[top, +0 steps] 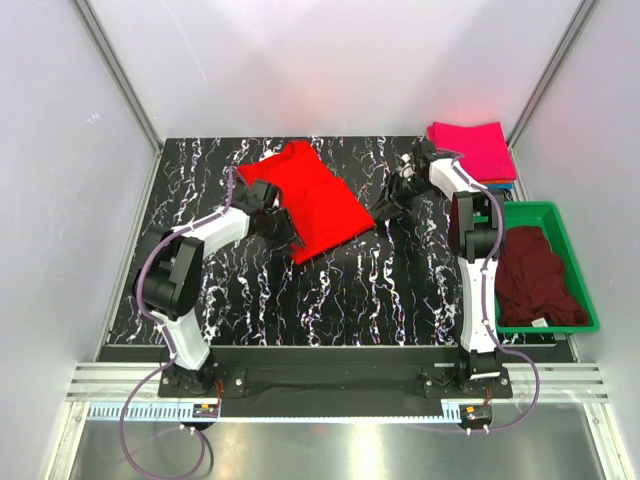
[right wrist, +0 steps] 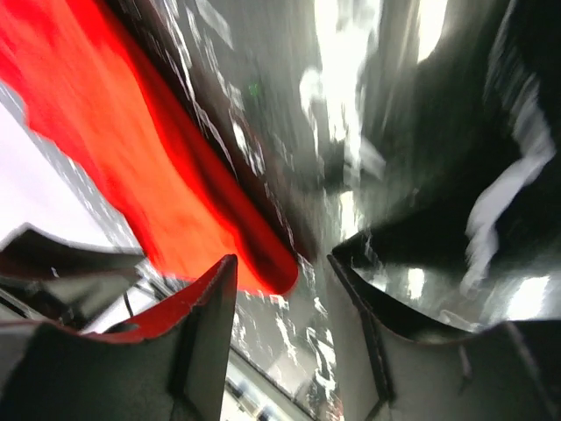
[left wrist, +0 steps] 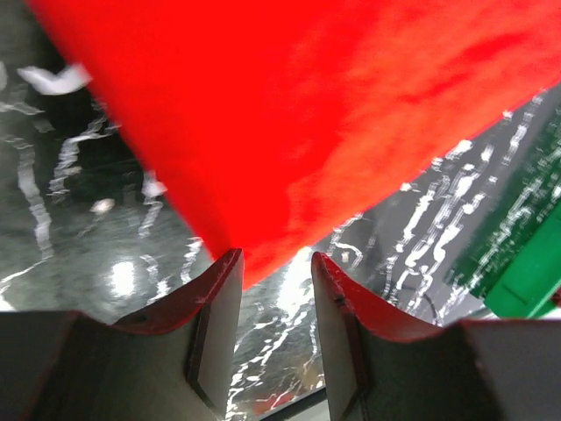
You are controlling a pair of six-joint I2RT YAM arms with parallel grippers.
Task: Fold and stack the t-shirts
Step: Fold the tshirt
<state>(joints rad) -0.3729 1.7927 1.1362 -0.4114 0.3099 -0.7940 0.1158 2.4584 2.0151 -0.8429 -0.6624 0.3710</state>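
**At the far middle of the worktop: red shirt folded flat, both pairs of fingers parted**

At the far middle of the worktop (top: 330,290), the red shirt (top: 310,200) is laid flat as a folded rectangle. It is set askew, with its long sides running from far left to near right.

The left fingers (left wrist: 226,281) are placed at the shirt's near-left edge. In the left wrist view they are seen standing apart, with bare worktop visible in the gap. A corner of the red cloth reaches just to their tips, and nothing is gripped. Whether the tips touch the cloth cannot be told.

The right fingers (right wrist: 215,289) are held just beside the shirt's right corner, over bare worktop. They too are spread, and nothing is held between them. In the blurred right wrist view the shirt's folded edge is seen beyond the tips and to the left of the gap.

The magenta shirt (top: 470,148) is laid folded at the far right corner, well apart from the red one. A blue edge shows under its near side, and what that is cannot be told.

The maroon shirt (top: 535,275) is heaped unfolded in the green bin (top: 530,212) at the right edge of the worktop, near of the magenta shirt.
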